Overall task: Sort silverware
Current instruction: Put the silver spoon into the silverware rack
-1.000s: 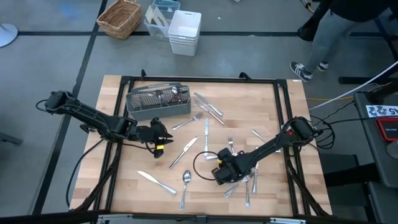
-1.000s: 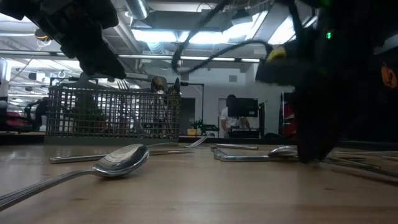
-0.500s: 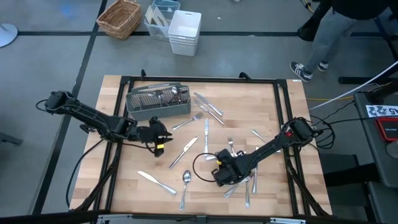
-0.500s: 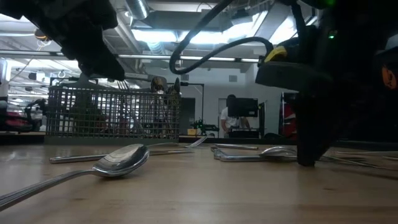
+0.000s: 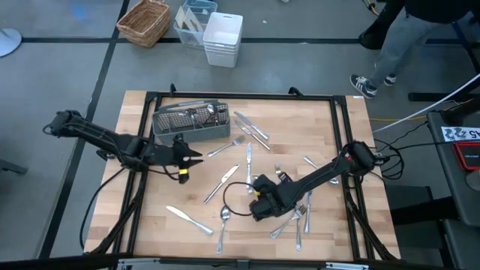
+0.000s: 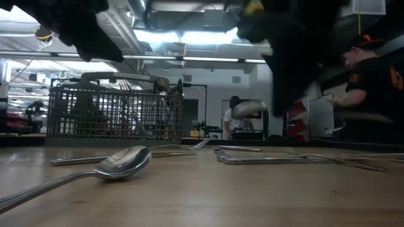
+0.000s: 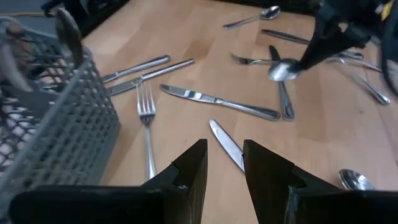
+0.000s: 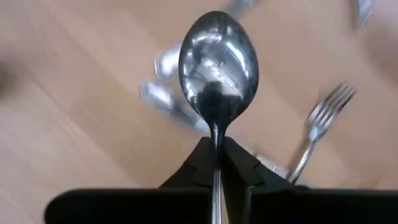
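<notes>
Spoon (image 8: 218,62) clamped by handle in my right gripper (image 8: 215,154), lifted off bench mid-board, bowl forward. Loose silverware (image 5: 248,159) scattered across bench beneath. My left gripper (image 7: 225,160) hovers beside caddy (image 5: 190,122) near far-left corner, fingers apart, empty.

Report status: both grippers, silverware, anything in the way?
Right gripper shut on spoon, lifted off table. Left gripper open, empty, beside caddy. Loose silverware scattered across table. Nothing blocking the path to the caddy.
</notes>
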